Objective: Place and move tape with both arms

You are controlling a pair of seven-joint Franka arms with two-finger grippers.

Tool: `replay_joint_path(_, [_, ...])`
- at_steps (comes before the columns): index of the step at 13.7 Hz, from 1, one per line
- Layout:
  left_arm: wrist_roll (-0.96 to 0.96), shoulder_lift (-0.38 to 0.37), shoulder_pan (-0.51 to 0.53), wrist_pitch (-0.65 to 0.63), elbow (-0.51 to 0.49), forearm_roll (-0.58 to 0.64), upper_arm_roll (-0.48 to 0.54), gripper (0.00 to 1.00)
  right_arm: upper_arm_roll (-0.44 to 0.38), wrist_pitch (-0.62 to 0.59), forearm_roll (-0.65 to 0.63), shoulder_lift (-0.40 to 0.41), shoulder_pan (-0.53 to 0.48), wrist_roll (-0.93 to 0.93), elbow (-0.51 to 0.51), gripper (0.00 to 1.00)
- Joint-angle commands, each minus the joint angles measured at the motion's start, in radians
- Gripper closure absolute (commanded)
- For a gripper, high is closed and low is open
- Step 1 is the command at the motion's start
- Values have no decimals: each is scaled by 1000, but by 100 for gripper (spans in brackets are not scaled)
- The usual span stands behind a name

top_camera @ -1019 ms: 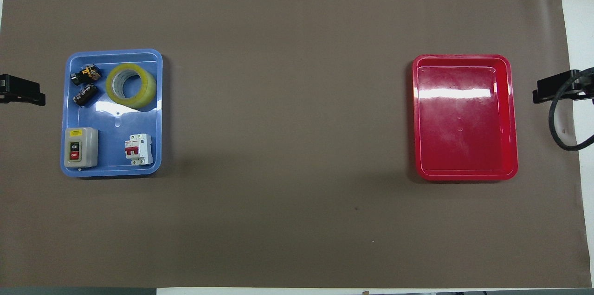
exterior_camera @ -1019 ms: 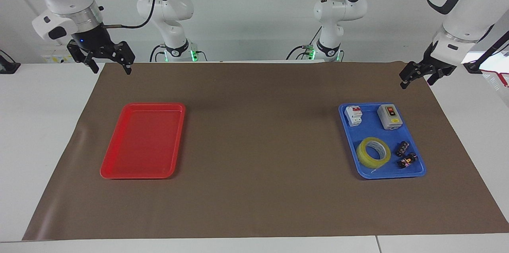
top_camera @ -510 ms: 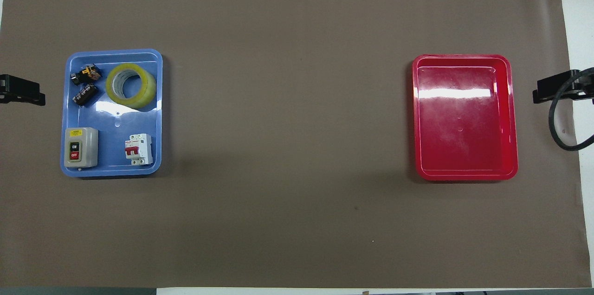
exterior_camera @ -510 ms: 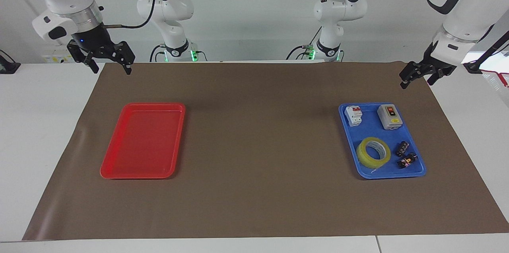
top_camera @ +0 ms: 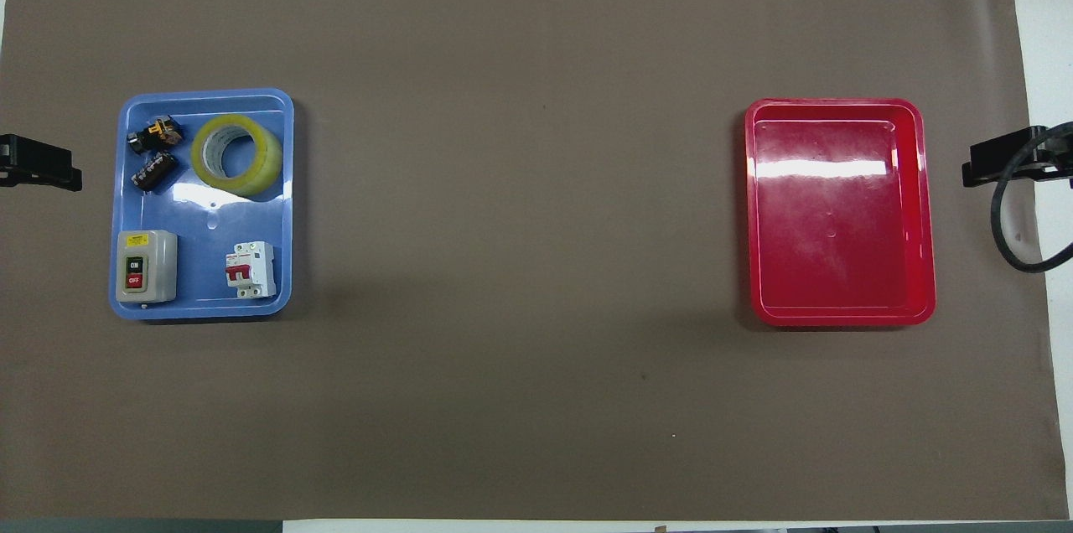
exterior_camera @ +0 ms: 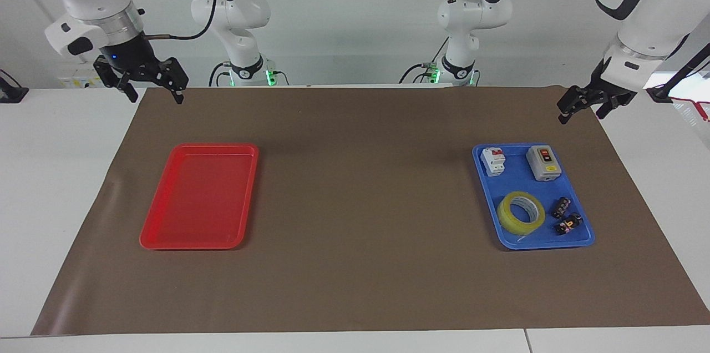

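Nothing moved; tape (exterior_camera: 521,212) well apart from fingers (exterior_camera: 562,117).

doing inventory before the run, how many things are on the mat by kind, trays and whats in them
trays: 2, blue tray and red tray
tape: 1
grey switch box: 1
white circuit breaker: 1
small black parts: 2
total: 7

1. The grey switch box (top_camera: 146,266) in the blue tray (top_camera: 285,206) has a black button marked "ON" and a red button marked "OFF".
2. Its small yellow label carries print too small to read.
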Motion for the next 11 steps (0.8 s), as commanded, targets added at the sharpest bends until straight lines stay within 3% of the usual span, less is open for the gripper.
replay_joint_path(1, [-3,-25,-2,17,-31,23,-1,0,5,-2,15,-9,-15,-29,-10,0])
replay_joint_path(11, [0,-24,-9,22,-28,23,-1,0,5,-2,15,-9,-14,-28,-11,0])
